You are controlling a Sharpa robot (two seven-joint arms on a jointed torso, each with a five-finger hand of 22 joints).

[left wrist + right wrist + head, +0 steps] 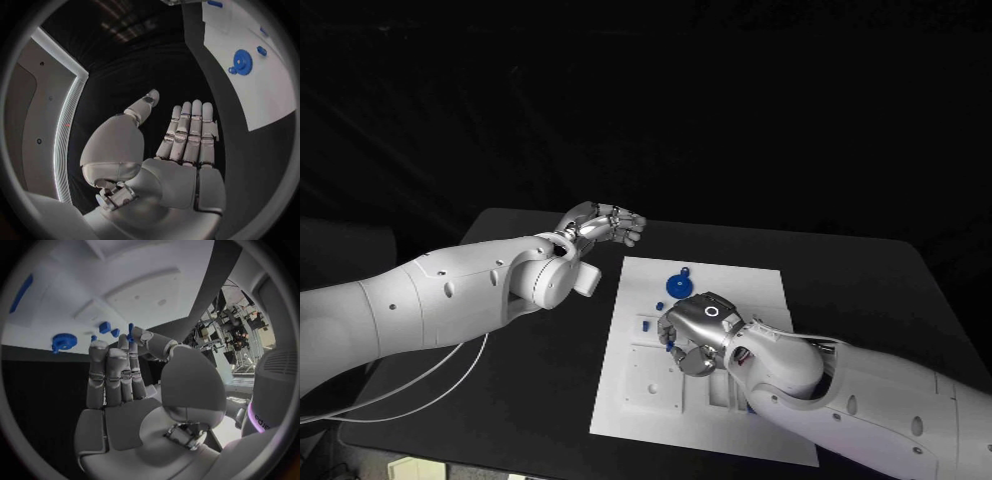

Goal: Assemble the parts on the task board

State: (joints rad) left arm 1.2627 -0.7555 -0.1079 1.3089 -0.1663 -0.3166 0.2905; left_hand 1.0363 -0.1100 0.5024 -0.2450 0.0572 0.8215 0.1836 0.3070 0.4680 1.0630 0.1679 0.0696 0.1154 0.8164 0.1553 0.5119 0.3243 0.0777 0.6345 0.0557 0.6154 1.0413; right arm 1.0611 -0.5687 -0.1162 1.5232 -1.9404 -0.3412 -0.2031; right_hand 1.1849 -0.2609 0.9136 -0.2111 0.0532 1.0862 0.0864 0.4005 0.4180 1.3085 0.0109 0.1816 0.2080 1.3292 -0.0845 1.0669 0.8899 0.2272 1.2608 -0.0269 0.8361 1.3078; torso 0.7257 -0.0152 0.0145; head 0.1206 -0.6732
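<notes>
From the head view you see the right hand [701, 330] over the task board [759, 420], hiding the parts beneath it, with a blue gear [679, 285] just beyond. Your left wrist view shows the left hand [187, 145] spread and holding nothing above the black worktop [156, 70]. In the right wrist view a small blue part [130, 332] sits pinched at the right hand's fingertips.

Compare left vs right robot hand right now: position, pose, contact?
Left robot hand hovers over bare black table, off the task board; right robot hand sits over the board's middle. Left's fingers lie straight and together, holding nothing; right's fingers reach among the small blue parts, and it pinches one at its fingertips. The blue gear lies nearer the right. Both are silver on white arms.
</notes>
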